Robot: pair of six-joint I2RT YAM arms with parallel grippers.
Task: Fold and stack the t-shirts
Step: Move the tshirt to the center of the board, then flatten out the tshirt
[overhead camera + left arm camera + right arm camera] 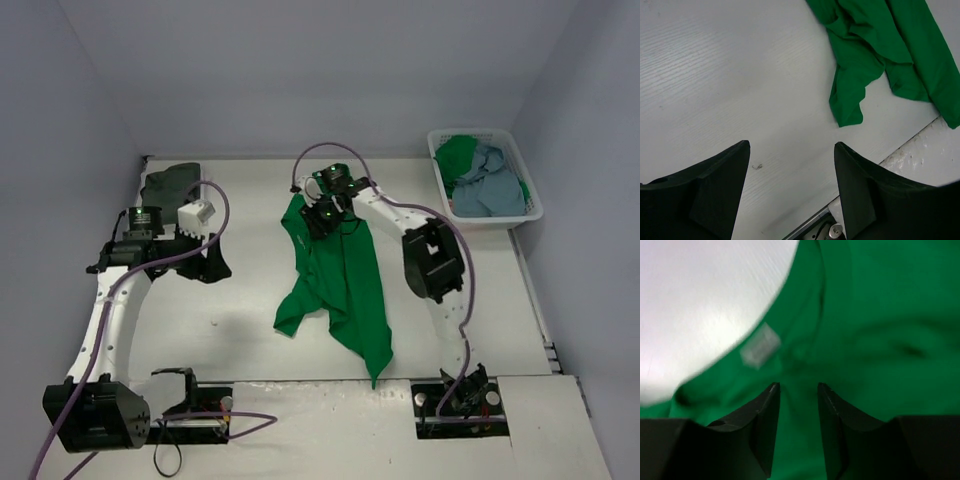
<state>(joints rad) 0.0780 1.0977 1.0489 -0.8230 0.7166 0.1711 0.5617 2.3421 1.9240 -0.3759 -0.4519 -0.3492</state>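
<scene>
While the right arm reaches from its base at the near edge up over a bent elbow and out to the left, its right hand (pixel 322 212) points down at the far end of the green t-shirt (pixel 340 280). Seen from the right wrist, that hand (pixel 799 427) is released: its 2 fingers (pixel 767 425) stand a narrow gap apart just above the green cloth (pixel 880 315), with nothing pinched between them. Beside the neckline sits a pale tag (pixel 760 350), too blurred to read.

At the left side the left arm bends over the desk (pixel 240 300), its left hand (pixel 208 265) held above bare surface. This hand (pixel 791 150) is released too, jaws wide and holding nothing, well apart from the shirt's near corner (pixel 865 45).

Crumpled and only partly spread, the green t-shirt lies in the middle of the desk. A dark grey t-shirt (pixel 170 183) lies in the far left corner. At the far right, the white laundry basket (pixel 490 132) holds a blue-grey t-shirt (pixel 490 185) and another green garment (pixel 458 152).
</scene>
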